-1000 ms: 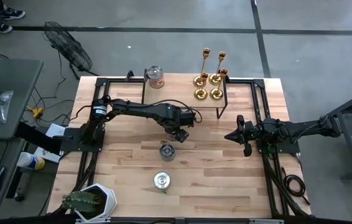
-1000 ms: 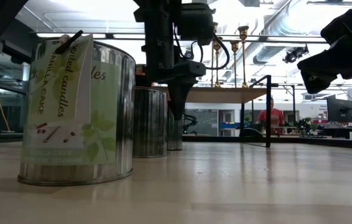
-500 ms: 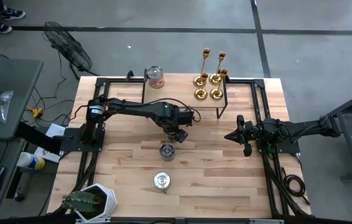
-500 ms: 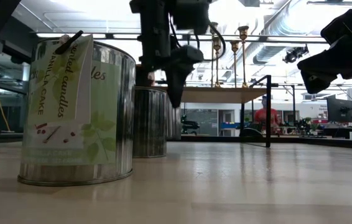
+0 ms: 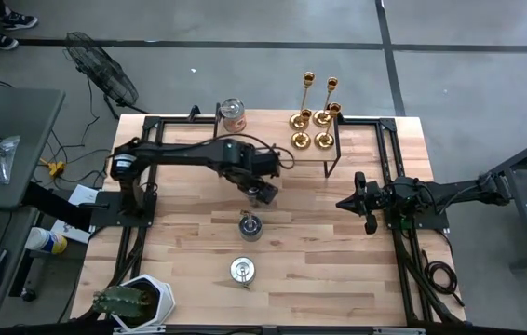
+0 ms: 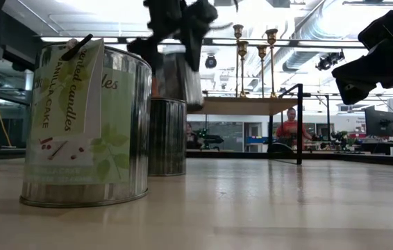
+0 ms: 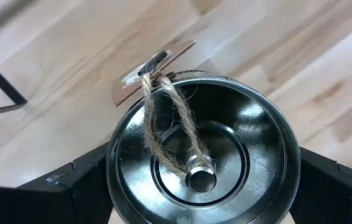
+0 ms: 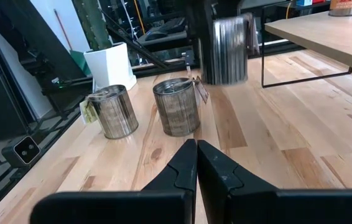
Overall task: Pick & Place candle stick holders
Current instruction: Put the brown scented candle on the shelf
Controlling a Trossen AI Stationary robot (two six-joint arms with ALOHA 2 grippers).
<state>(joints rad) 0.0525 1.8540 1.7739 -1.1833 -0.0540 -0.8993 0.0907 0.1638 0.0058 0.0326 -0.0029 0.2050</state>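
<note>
Left hand (image 5: 262, 191) is clamped on a silver tin (image 7: 204, 168), fingers (image 7: 79, 186) against both sides of its rim, and the tin is lifted clear of the wooden table (image 5: 319, 251), hanging over mid-table just beyond the other two. In the low view the lifted tin (image 6: 177, 76) sits above and just behind the middle tin (image 6: 166, 135) with a clear gap under it. Two more tins stand on the table: one mid-table (image 5: 249, 225), one nearer the front edge (image 5: 241, 270), apart from each other, labels on strings. A fourth tin (image 5: 232, 113) is on the raised shelf at the far left. Gold candlesticks (image 5: 315, 116) are clustered on the far shelf to the right, well apart from the lifted tin; the black shelf frame (image 5: 331, 149) stands between them and the open table. Right hand (image 5: 345, 203) waits at the table's right side, fingers (image 8: 191, 168) pressed together, holding nothing. Wide bare wood between the two hands and along the front right. Black rails run down both side edges. White planter (image 5: 142, 302) at the front left corner. Grey concrete floor, a fan (image 5: 101, 70) at the far left; a person in red (image 6: 294, 128) in the room behind.
</note>
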